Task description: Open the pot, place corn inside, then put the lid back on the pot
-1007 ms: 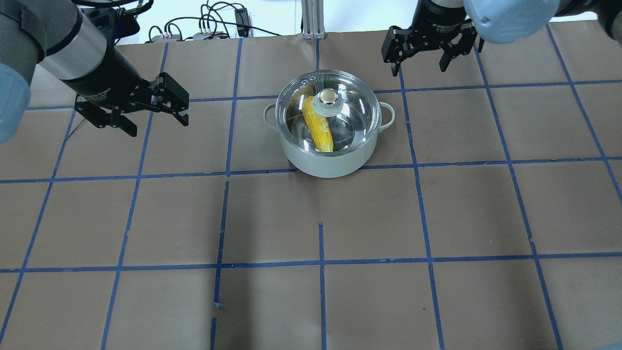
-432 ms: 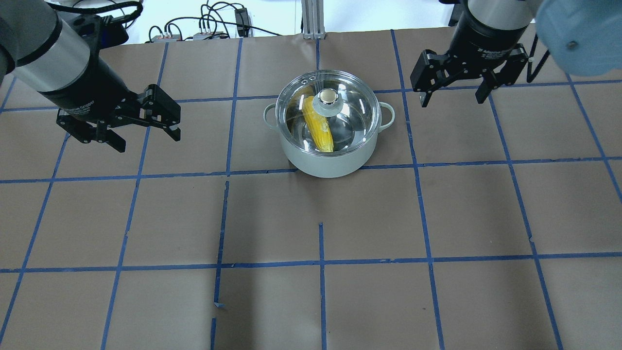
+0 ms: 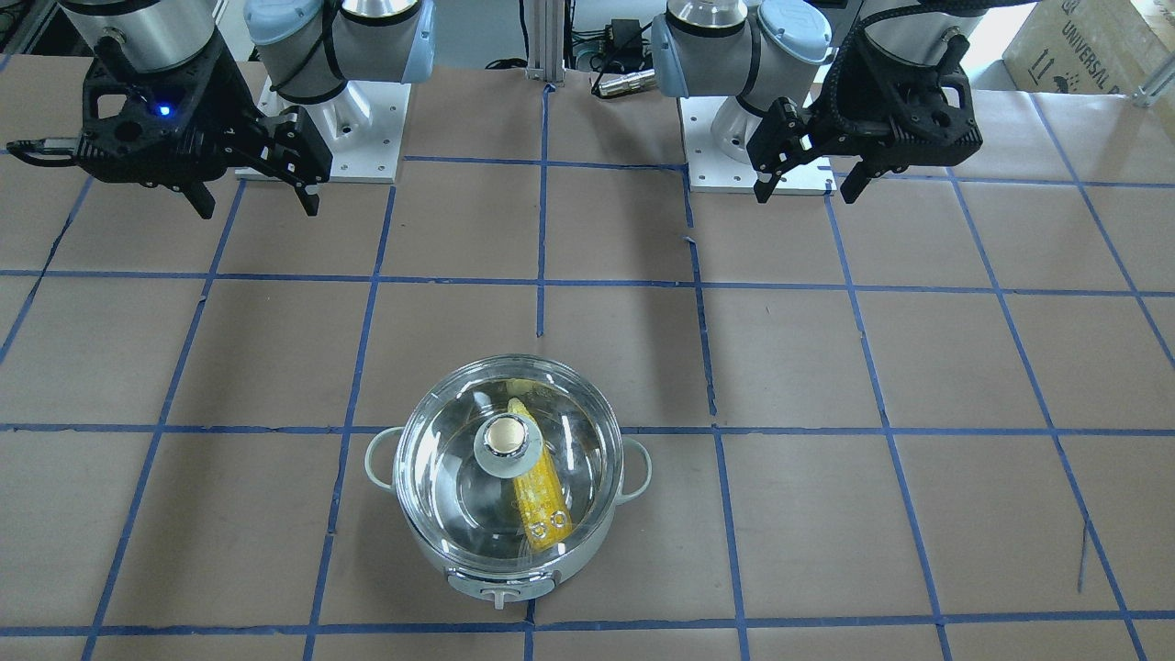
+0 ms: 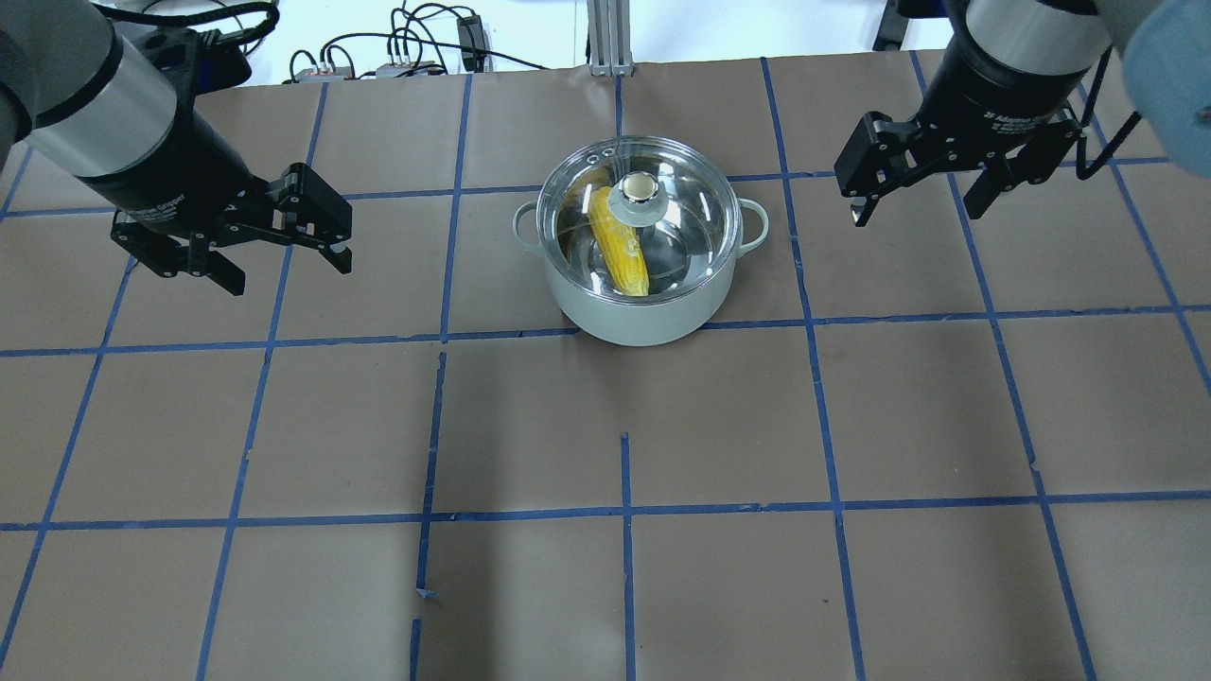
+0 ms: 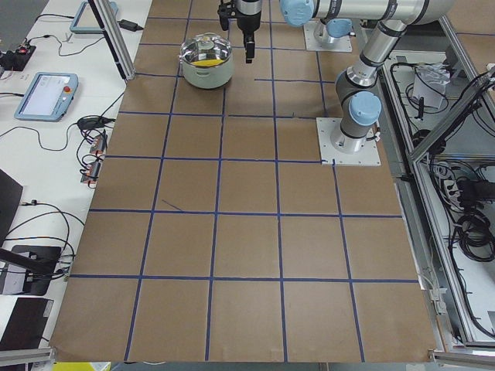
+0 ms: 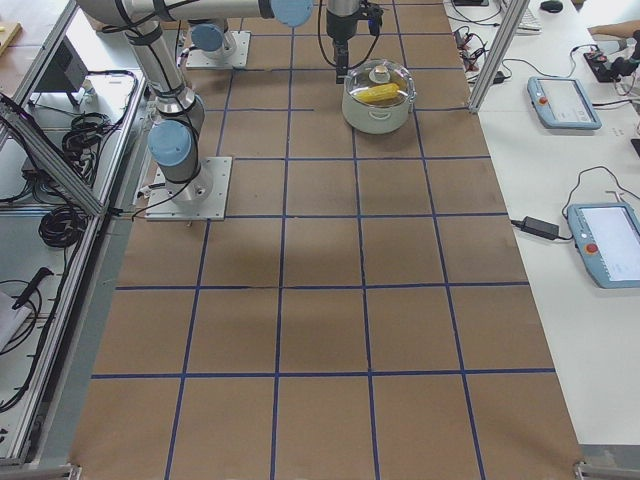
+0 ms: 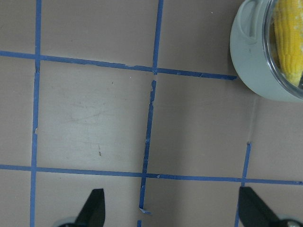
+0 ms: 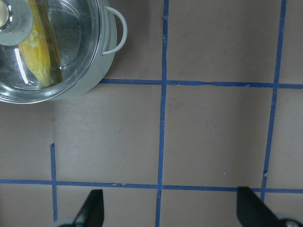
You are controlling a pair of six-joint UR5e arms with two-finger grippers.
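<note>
Pot (image 4: 653, 317) sits on worktop (image 4: 624, 567), corn (image 4: 620, 248) lying inside, lid (image 4: 691, 222) seated on the rim. Left tool (image 4: 287, 274) and right tool (image 4: 915, 215): both spread wide, empty, well apart on either side. Judgement: all steps look done; nothing left.

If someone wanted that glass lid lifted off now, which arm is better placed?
Probably the right. Both claws are open, but the right claw hangs nearer the round clear glass lid on the mint-green pot than the left claw.

A robotics lab: a brown paper table (image 6: 320, 260) with a blue tape grid (image 4: 624, 511), teach pendants (image 6: 606, 243), cables (image 4: 416, 38)
</note>
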